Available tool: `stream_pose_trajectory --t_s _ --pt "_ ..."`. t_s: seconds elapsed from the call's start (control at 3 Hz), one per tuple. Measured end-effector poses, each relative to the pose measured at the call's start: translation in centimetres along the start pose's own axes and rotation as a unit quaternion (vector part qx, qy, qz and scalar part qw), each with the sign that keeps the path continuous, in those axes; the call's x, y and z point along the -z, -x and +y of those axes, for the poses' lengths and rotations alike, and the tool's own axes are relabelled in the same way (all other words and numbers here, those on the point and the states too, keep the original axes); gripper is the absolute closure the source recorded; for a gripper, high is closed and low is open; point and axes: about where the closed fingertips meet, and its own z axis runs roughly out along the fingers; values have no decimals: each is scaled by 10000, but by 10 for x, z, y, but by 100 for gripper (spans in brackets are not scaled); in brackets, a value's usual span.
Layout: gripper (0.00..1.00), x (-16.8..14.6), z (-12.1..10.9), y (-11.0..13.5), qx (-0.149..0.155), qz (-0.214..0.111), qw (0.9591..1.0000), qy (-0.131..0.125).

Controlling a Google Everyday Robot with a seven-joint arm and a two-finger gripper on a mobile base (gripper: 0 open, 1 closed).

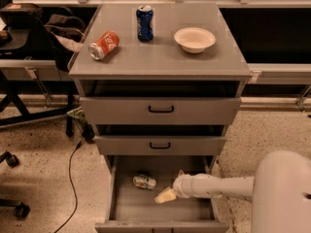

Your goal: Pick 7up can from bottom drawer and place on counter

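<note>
7up can: We find the 7up can (145,181) lying on its side on the floor of the bottom drawer (127,212), left of centre and towards the back.
Long axis: It runs roughly across the drawer, side to side, not front to back.
Gripper: The gripper (165,196) hangs low inside the open drawer, reaching in from the right on its pale arm (218,186). The can is not in its grasp; it is set fully open.
Bearing: From the gripper, the can lies just beside, to the left and a little deeper in the drawer. We judge the coming move to be a short reach that way, closing across the can's narrow body.
Drawer contents: We see nothing but the can in the bottom drawer. The two upper drawers (160,110) stand slightly out, their insides in shadow.
Counter: The counter (160,62) already carries an orange can (104,45) on its side, an upright dark blue can (145,23) and a pale bowl (194,39), which looks empty.
</note>
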Motion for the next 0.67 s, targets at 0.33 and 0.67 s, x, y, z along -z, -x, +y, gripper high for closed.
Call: stream_pose_trajectory --t_s 0.33,0.67 --pt "0 -17 2 -4 10 -55 10000 -32" --pt "0 -33 1 -1 52 -132 9998 -165"
